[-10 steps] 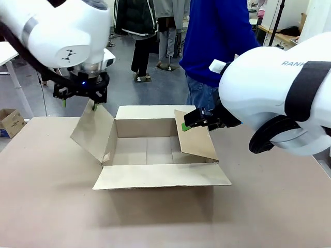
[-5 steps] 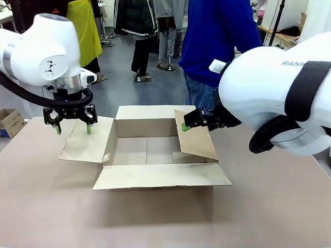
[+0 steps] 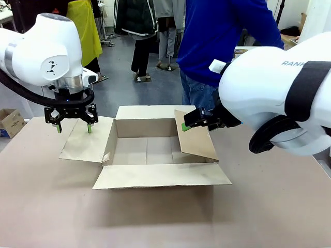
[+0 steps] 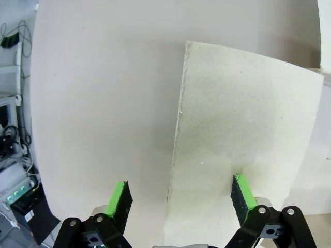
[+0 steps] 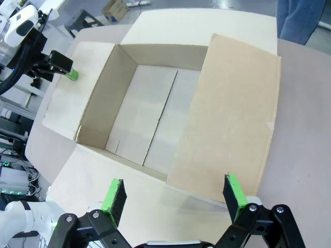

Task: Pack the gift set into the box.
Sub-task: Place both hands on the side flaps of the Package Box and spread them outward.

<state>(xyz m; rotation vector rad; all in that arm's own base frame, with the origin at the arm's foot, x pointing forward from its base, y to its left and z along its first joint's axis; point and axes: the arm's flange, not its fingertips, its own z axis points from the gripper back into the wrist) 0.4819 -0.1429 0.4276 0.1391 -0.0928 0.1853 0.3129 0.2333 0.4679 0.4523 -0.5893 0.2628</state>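
Observation:
The box [image 3: 147,150] stands open in the middle of the table, and its inside [image 5: 150,119] holds nothing. Its left flap [image 3: 85,139] lies spread flat outward. My left gripper [image 3: 72,126] hovers open just above that flap [image 4: 243,119], straddling its outer edge between the green pads [image 4: 120,199]. The right flap [image 3: 195,138] stands tilted up over the opening. My right gripper [image 3: 187,124] is open at that flap's top edge, and its own view looks down on the flap [image 5: 227,124] from the right gripper [image 5: 174,195]. The gift set is out of view.
A person in a blue top [image 3: 217,36] stands at the far side of the table [image 3: 51,206], close behind the box. A small cardboard box [image 3: 10,122] sits on the floor at far left. Other people stand farther back.
My left arm swung left and down, and the left flap went from tilted up to lying flat outward. The right arm has not moved.

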